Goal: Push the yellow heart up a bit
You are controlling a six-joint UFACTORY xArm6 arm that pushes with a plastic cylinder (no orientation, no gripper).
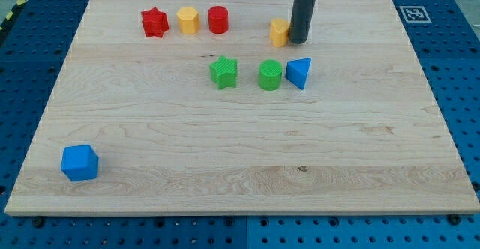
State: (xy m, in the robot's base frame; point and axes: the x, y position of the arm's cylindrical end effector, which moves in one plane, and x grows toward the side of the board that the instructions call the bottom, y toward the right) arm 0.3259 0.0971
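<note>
Blue cube (79, 163) near bottom-left edge, tip (298, 40) touching yellow heart (280, 32)

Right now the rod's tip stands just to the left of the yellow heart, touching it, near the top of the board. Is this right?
Not quite. In the camera view my tip stands just to the right of the yellow heart, seemingly touching it, near the top of the board.

The tip (298, 41) is seen touching the right side of the yellow heart (279, 32), at the board's (225, 151) 1 o'clock. At 11 o'clock, 3 blocks are lined up: a red star (154, 22), a yellow hexagon (187, 19) and a red cylinder (218, 19). Just below the heart, a green star (223, 72), a green cylinder (271, 75) and a blue triangle (299, 73) are placed. At 8 o'clock, 1 blue cube (79, 163) is found.
</note>
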